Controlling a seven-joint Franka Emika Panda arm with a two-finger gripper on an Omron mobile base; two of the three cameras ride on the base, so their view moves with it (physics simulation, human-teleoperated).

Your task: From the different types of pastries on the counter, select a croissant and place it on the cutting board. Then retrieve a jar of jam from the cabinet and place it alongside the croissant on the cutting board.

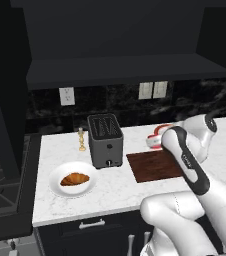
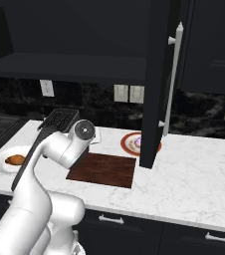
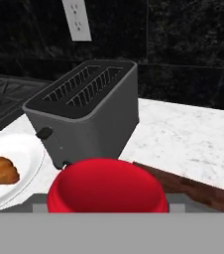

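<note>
White marble tabletop (image 1: 120, 187) runs beneath a dark upper cabinet (image 1: 115, 40) whose long shelf hangs above the back wall; in the right base view one tall cabinet door (image 2: 157, 79) stands open with its silver handle showing. Next in size, the cutting board (image 1: 155, 166) lies flat on the tabletop just right of the grey toaster (image 1: 105, 140), and nothing rests on its visible surface. A round white plate (image 1: 73, 179) sits left of the toaster and carries the croissant (image 1: 75, 178), well apart from the board. Behind the board an orange-rimmed plate (image 2: 140, 143) holds the purple-topped pastry (image 2: 137, 143), partly hidden by the open door. The jar of jam (image 3: 106, 187) shows its red lid right at the bottom of the hand view, close against the camera, above the board's near corner. Whether the hand is clamped around the jar cannot be told, since its fingers are hidden.
</note>
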